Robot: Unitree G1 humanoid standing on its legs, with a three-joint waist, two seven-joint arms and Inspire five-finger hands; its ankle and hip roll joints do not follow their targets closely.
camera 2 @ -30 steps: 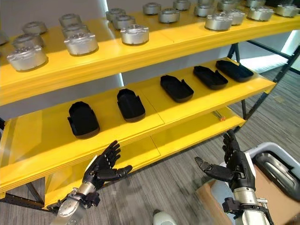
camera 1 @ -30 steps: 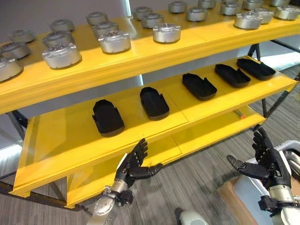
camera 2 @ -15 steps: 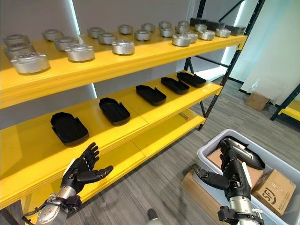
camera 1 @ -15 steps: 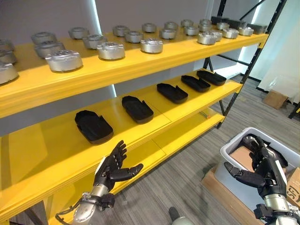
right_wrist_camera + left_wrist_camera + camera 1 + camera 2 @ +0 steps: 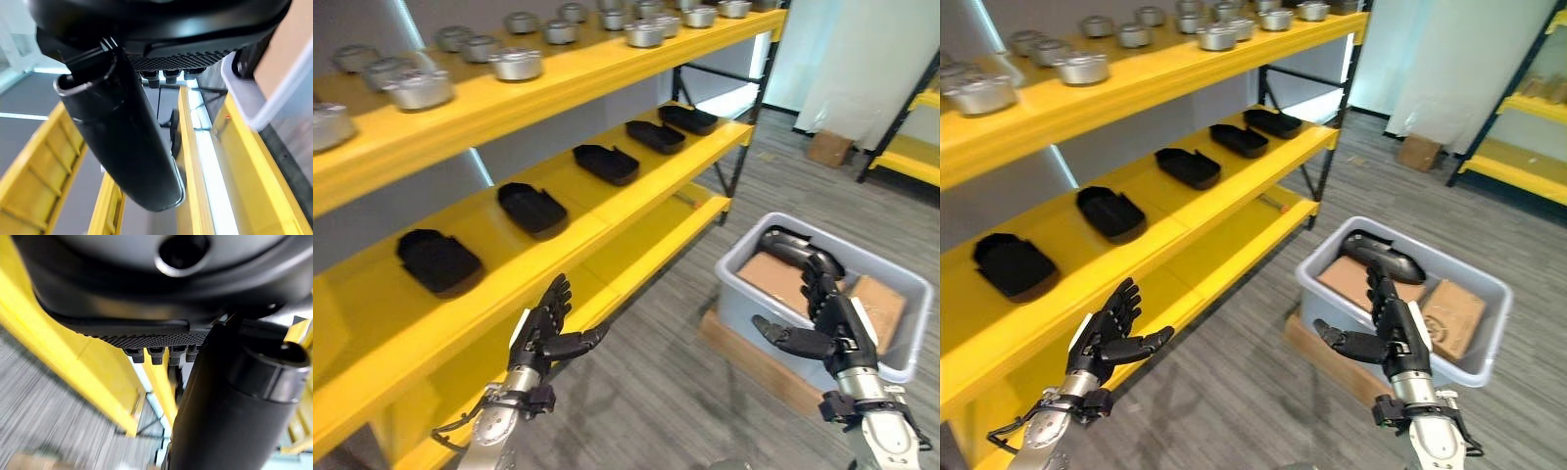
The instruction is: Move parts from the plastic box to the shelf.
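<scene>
Empty hands, part waiting in the box

Right hand (image 5: pixel 1393 333) and left hand (image 5: pixel 1111 333) hover spread, holding nothing; beyond, the black part (image 5: pixel 1383 258) lies atop cartons in the plastic box (image 5: pixel 1400 352), looking rigid, smooth, light: grip its narrow middle. Farther, the shelf (image 5: pixel 1185 211).

left robot hand (image 5: pixel 546 328) raised, fingers spread, right robot hand (image 5: pixel 829 328) likewise

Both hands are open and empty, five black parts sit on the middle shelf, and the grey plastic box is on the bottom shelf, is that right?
Not quite. The plastic box stands on the floor beside the rack, not on the bottom shelf, as the right eye view shows. The rest holds: the left hand and right hand are open and empty, and five black parts lie on the middle shelf.
</scene>
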